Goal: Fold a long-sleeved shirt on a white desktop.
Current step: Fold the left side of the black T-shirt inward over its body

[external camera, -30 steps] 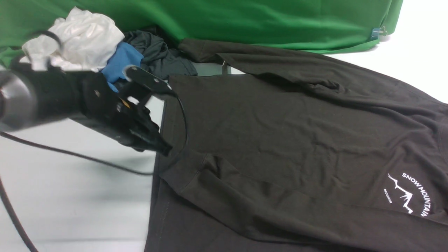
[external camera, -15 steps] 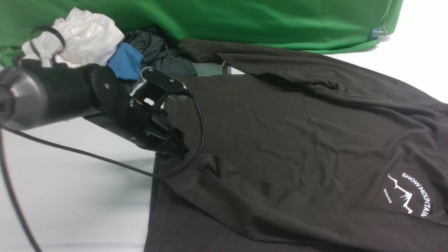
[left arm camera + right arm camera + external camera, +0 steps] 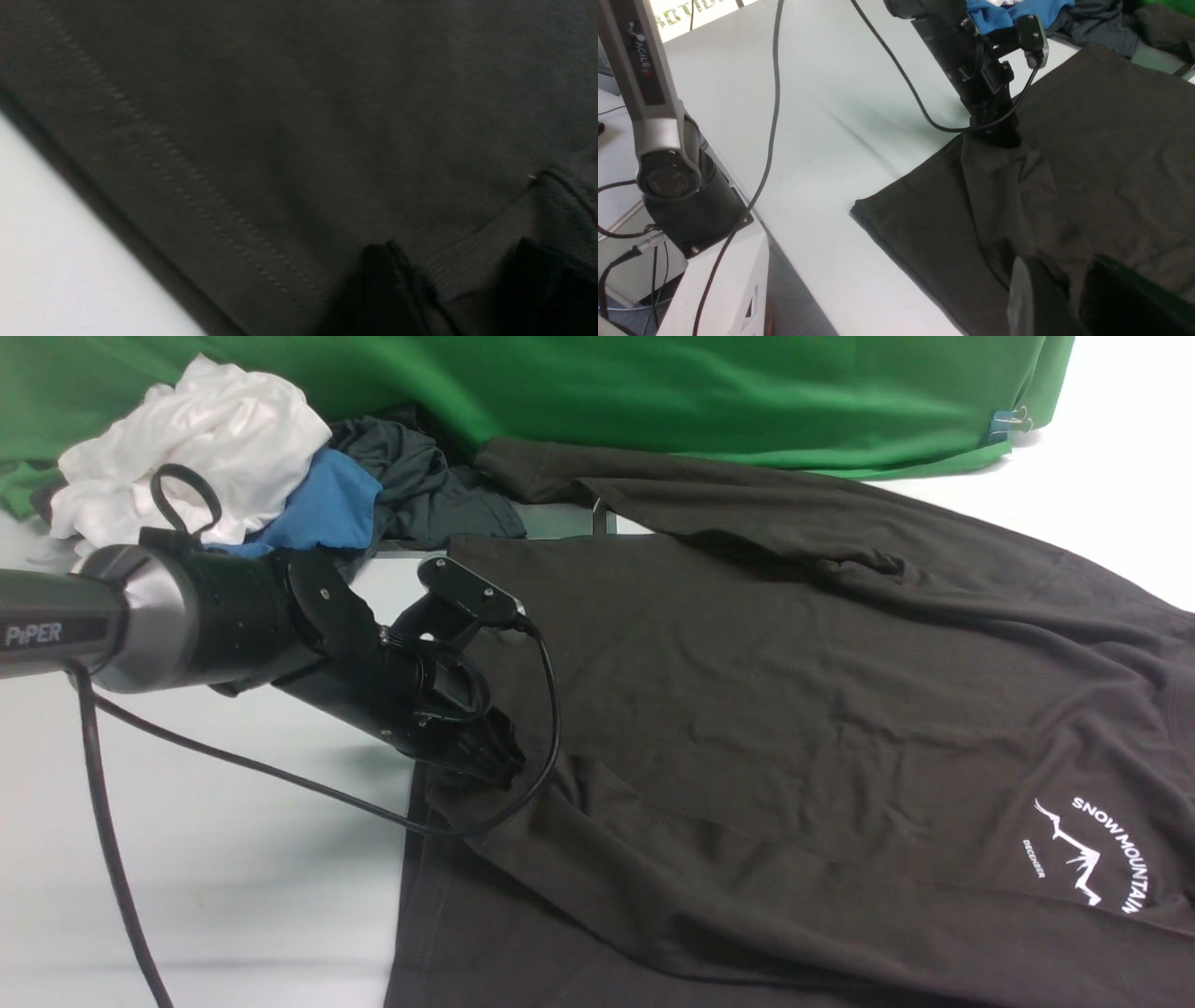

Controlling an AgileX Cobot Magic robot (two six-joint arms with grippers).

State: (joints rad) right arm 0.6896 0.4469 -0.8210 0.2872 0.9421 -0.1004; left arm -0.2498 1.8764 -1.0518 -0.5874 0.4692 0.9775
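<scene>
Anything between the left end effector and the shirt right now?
Nothing visible. The left end effector is down on the shirt near its edge, jaws apart with the ribbed cuff between them.

We find the large dark cotton long-sleeved shirt spread rightward on the flat white desk; a crumpled clothes heap lies behind the shirt's left corner.

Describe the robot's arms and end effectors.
The left arm is a silver-grey tube lettered PIPER, turning into black wrist housings with a camera bracket and a loose black cable. The left end effector is black; the right end effector has dark, blunt fingers.
</scene>
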